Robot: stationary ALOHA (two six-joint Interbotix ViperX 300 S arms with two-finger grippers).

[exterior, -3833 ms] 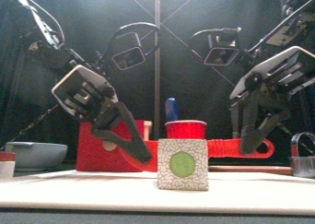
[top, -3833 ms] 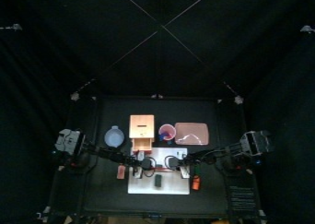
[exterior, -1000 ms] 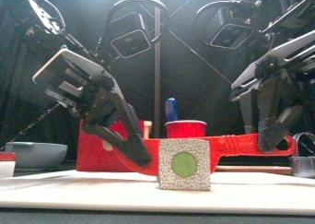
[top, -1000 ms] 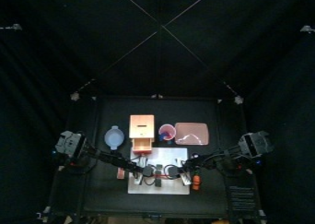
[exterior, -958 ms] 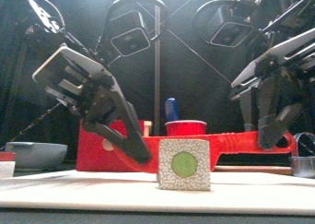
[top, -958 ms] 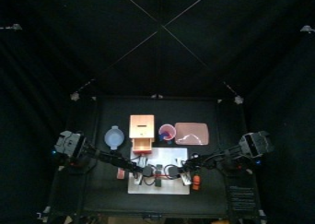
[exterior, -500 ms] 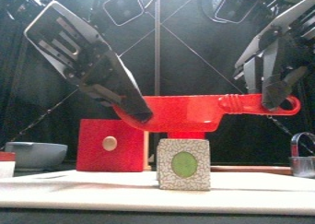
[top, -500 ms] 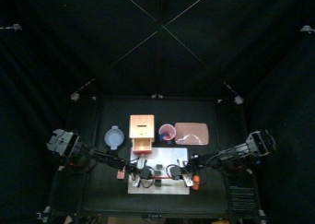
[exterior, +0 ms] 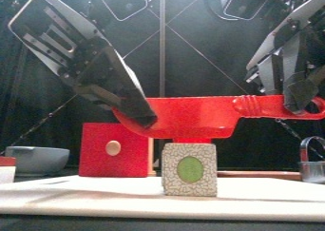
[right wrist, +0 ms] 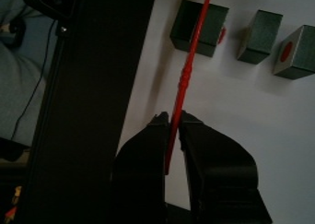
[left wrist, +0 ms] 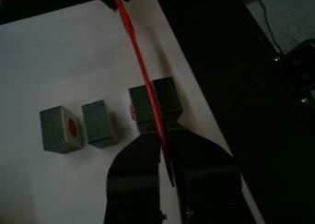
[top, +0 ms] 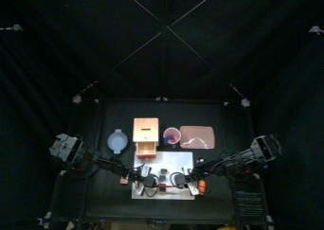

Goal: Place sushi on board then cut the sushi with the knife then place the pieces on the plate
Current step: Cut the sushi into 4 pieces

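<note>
1. Front view showed the white cutting board [exterior: 76,199] lying along the front edge of the table [top: 108,115]. It carried all the sushi [exterior: 189,169], none of which had left the board.
2. The left gripper [exterior: 137,116] and the right gripper [exterior: 302,100] each had their jaws pinched narrow on one tool. The left held the blade end and the right held the handle end. Both had risen from where they stood a second before.
3. The pink tray [top: 196,136] lay behind the board, toward the table's back edge and right of the middle. The top view showed no sushi on it.
4. The red knife [exterior: 203,116] had been low behind the sushi a second earlier, at about the block's height. It now hung level and clear above the sushi. I judged that a cutting stroke had ended and the blade had been drawn up out of the roll.
5. The left wrist view showed three blocks in a row on the board. The larger sushi block [left wrist: 170,100] sat directly under the blade, which crossed the row. Two cut pieces [left wrist: 96,123] stood just beside it.
6. The cutting seemed partly done. The larger block could take another stroke from this position; otherwise the knife would need setting down before any piece could go to the tray.
</note>
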